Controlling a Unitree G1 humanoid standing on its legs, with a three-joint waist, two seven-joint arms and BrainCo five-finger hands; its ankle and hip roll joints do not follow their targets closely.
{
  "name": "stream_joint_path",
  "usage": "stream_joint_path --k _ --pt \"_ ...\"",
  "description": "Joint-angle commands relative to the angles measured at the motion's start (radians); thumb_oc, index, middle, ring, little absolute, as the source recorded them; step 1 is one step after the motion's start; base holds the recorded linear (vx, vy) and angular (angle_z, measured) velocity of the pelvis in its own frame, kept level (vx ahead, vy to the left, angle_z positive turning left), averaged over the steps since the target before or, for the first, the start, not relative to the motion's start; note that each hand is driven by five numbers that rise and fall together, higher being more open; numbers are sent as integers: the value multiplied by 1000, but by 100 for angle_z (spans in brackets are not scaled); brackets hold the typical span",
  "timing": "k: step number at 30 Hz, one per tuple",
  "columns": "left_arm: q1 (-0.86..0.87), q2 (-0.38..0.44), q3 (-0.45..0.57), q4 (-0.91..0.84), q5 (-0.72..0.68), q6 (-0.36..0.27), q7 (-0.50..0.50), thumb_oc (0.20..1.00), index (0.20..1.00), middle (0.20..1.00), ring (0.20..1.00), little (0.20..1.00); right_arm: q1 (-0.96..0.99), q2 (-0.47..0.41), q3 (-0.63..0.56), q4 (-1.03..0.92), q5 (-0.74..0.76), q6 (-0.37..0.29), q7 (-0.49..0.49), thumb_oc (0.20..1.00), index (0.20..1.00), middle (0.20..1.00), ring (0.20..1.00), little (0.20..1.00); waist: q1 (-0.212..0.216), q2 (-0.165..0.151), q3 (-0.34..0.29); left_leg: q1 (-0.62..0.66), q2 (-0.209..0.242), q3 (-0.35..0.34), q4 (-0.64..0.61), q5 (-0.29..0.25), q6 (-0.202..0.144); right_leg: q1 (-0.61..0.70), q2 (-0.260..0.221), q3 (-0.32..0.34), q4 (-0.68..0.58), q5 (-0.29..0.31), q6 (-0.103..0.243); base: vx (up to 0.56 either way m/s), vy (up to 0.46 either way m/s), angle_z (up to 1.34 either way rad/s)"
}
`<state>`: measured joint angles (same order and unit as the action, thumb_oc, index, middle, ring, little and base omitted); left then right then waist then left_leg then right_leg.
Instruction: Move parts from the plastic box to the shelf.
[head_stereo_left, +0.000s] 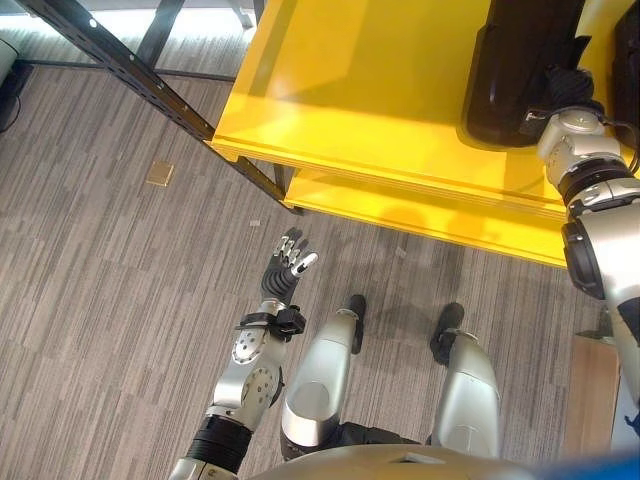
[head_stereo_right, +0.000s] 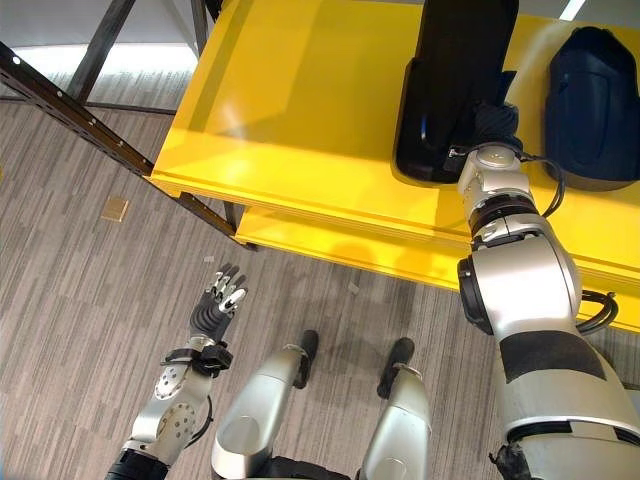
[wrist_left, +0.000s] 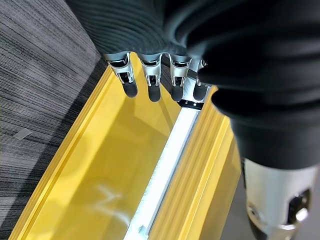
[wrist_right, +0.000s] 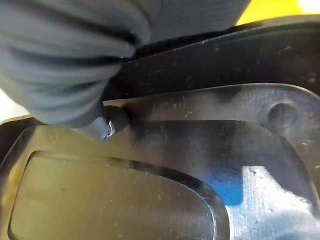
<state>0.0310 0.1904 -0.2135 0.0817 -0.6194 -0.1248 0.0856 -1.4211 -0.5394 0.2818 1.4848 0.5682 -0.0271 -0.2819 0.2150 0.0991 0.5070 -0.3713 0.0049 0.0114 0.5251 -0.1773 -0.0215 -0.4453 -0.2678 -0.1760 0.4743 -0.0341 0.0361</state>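
Note:
A long black moulded part lies on the top level of the yellow shelf. My right hand rests against the part's near end, over the shelf's top level. Up close in the right wrist view the part's glossy black surface has a raised rim and a recessed panel. A second, dark blue part sits on the shelf to the right of it. My left hand hangs low over the floor in front of the shelf, its fingers straight and holding nothing.
The shelf has a lower yellow level just under the top one. A dark perforated metal brace slants away from its left corner. A small tan square lies on the grey floor, and a wooden board edge shows at the right.

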Motion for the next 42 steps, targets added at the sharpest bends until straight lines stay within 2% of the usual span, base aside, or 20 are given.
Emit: stream_joint_path --k 1,30,34,35,36,42 --pt "21 35 1 -107 -19 -67 7 1000 1000 1000 1000 1000 -160 -54 57 -28 30 -58 -9 200 200 200 200 200 29 28 9 3 85 -64 23 -54 -47 5 -63 34 19 22 43 0 0 0" --pt "22 40 -8 -133 -28 -85 22 1000 1000 1000 1000 1000 -177 -77 38 -30 102 -68 -4 200 200 200 200 200 63 26 13 -51 69 -81 49 -56 -45 -12 -74 18 2 27 51 7 9 2" --pt "24 39 -4 -132 -30 -86 27 1000 1000 1000 1000 1000 -192 -83 68 -14 84 -63 -5 200 200 200 200 200 66 21 13 -62 68 -83 53 -56 -44 -18 -74 17 0 30 51 3 8 0" --pt "25 37 -4 -134 -30 -88 29 1000 1000 1000 1000 1000 -203 -90 82 -6 80 -61 -6 438 438 438 438 438 66 22 13 -67 66 -83 55 -54 -45 -21 -75 15 0 32 52 0 0 0" --pt "26 37 -5 -133 -31 -88 29 1000 1000 1000 1000 1000 -203 -92 75 -5 87 -61 -7 1000 1000 1000 1000 1000 65 22 13 -69 66 -83 57 -56 -45 -23 -75 15 1 31 52 0 0 0" --pt "32 38 2 -121 -45 -90 35 1000 1000 1000 1000 1000 -224 -94 108 13 75 -61 -10 1000 1000 1000 1000 1000 59 16 13 -74 68 -78 63 -66 -45 -33 -71 24 10 31 51 0 0 0"
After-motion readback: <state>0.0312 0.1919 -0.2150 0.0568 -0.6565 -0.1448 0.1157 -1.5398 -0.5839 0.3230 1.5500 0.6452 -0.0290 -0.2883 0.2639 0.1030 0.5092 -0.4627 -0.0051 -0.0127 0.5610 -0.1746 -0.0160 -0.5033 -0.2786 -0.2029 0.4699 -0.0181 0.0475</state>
